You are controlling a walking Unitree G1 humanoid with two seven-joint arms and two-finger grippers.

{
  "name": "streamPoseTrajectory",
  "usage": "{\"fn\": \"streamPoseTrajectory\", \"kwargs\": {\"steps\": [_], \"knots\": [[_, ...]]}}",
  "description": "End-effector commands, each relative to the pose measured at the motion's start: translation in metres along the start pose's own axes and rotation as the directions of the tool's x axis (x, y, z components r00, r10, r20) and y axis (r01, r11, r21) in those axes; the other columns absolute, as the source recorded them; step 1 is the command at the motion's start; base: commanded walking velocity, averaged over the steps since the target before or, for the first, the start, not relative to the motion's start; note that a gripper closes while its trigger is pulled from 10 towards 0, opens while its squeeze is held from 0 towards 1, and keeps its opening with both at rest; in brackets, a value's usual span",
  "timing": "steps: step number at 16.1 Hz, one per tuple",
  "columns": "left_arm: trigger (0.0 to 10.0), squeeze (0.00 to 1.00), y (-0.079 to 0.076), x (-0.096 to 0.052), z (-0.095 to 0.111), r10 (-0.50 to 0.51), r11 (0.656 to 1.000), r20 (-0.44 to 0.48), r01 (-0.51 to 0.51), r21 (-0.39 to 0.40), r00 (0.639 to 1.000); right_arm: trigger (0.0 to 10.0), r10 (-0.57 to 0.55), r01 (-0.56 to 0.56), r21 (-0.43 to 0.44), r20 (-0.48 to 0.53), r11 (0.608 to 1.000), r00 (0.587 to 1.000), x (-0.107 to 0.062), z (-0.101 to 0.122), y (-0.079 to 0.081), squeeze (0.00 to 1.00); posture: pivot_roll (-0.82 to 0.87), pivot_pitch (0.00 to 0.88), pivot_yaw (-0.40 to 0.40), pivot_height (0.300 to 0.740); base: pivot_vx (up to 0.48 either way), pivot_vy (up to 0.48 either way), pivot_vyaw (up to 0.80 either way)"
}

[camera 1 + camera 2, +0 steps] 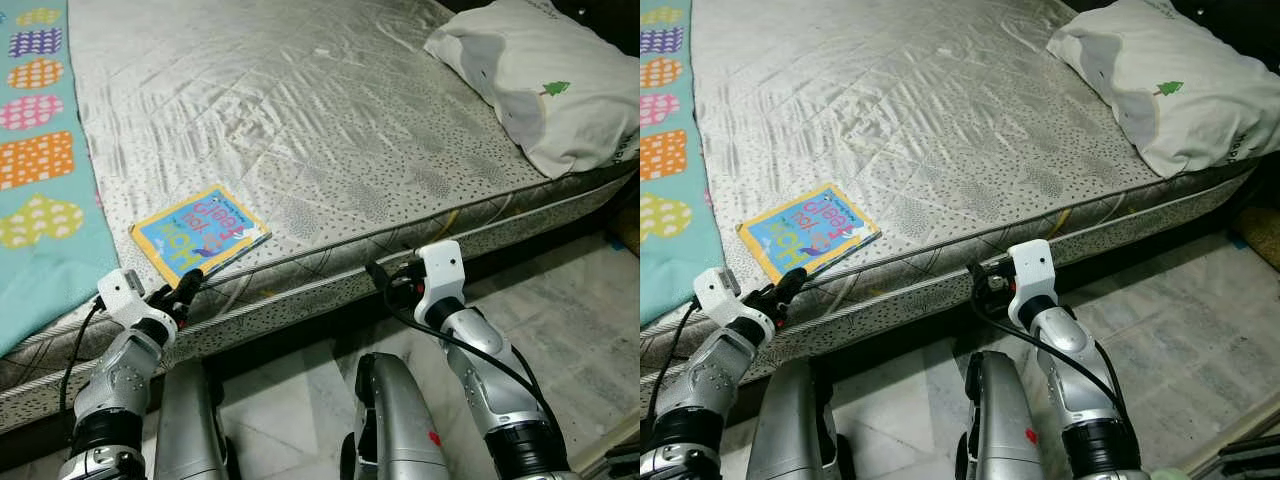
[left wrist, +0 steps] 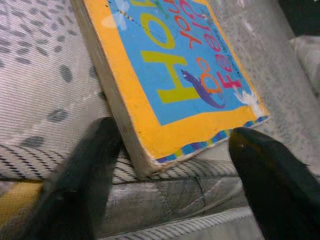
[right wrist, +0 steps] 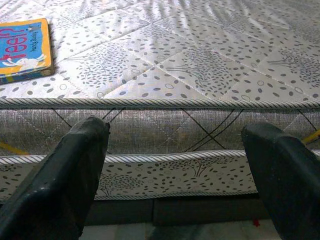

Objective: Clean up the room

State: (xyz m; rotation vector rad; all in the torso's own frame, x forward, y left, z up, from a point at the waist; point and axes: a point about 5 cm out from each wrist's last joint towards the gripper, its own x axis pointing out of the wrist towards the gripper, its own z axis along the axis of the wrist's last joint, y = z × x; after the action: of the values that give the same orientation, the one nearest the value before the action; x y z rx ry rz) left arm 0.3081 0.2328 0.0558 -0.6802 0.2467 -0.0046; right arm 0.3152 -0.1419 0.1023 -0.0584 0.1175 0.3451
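A thick board book [image 1: 200, 240] with a yellow border and blue cover lies flat near the front edge of the grey patterned mattress [image 1: 330, 120]. My left gripper [image 1: 188, 284] is at the mattress edge right at the book's near corner, open, its fingers [image 2: 85, 170] on either side of that corner [image 2: 150, 160]. My right gripper [image 1: 385, 275] hovers open in front of the mattress side, holding nothing; the book [image 3: 22, 47] lies off to its left.
A white pillow [image 1: 545, 75] rests at the bed's far right corner. A teal blanket [image 1: 40, 170] with coloured patches covers the bed's left side. Marble floor [image 1: 590, 310] lies below, with my legs [image 1: 395, 420] in front of the bed.
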Motion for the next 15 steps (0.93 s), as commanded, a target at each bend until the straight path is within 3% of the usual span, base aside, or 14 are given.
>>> {"fn": "streamPoseTrajectory", "kwargs": {"steps": [1,3,9,10,11,14,15], "knots": [[10.0,1.0,0.005,-0.003,-0.014,0.019,0.998,-0.054,-0.021,-0.054,0.998,10.0,-0.008,0.008,-0.004,0.006,1.0,1.0,0.001,0.001,-0.002,0.0,-0.14,0.147,-0.079,0.503,0.0,0.0,0.0],[10.0,1.0,0.005,-0.004,-0.011,-0.01,0.991,-0.021,0.007,-0.136,1.0,10.0,-0.014,0.014,-0.005,0.008,1.0,1.0,0.001,0.002,-0.003,0.0,-0.14,0.147,-0.077,0.503,0.0,0.0,0.0],[10.0,1.0,0.015,-0.001,-0.013,-0.01,0.947,-0.042,-0.004,-0.322,0.999,10.0,-0.02,0.02,-0.007,0.016,1.0,1.0,0.001,0.003,-0.003,0.0,-0.14,0.142,-0.079,0.503,0.0,0.0,0.0],[10.0,0.91,0.014,0.001,-0.014,-0.026,0.946,-0.061,0.005,-0.325,0.998,10.0,-0.02,0.02,-0.007,0.019,1.0,1.0,0.002,0.004,-0.003,0.0,-0.14,0.142,-0.079,0.503,0.0,0.0,0.0],[10.0,0.0,0.01,0.004,-0.015,-0.056,0.95,-0.083,0.027,-0.31,0.995,10.0,-0.021,0.021,-0.008,0.022,1.0,1.0,0.002,0.005,-0.004,0.0,-0.15,0.14,-0.077,0.503,0.0,0.0,0.0],[10.0,0.0,0.0,0.01,-0.019,-0.103,0.951,-0.126,0.061,-0.305,0.987,10.0,-0.025,0.026,-0.012,0.027,1.0,0.999,0.0,0.006,-0.005,0.0,-0.16,0.144,-0.074,0.503,0.0,0.0,0.0],[5.5,0.0,-0.004,0.012,-0.022,-0.118,0.949,-0.152,0.066,-0.308,0.981,10.0,-0.029,0.03,-0.013,0.029,0.999,0.999,-0.002,0.006,-0.006,0.0,-0.17,0.147,-0.073,0.503,0.0,0.0,0.0]]}}
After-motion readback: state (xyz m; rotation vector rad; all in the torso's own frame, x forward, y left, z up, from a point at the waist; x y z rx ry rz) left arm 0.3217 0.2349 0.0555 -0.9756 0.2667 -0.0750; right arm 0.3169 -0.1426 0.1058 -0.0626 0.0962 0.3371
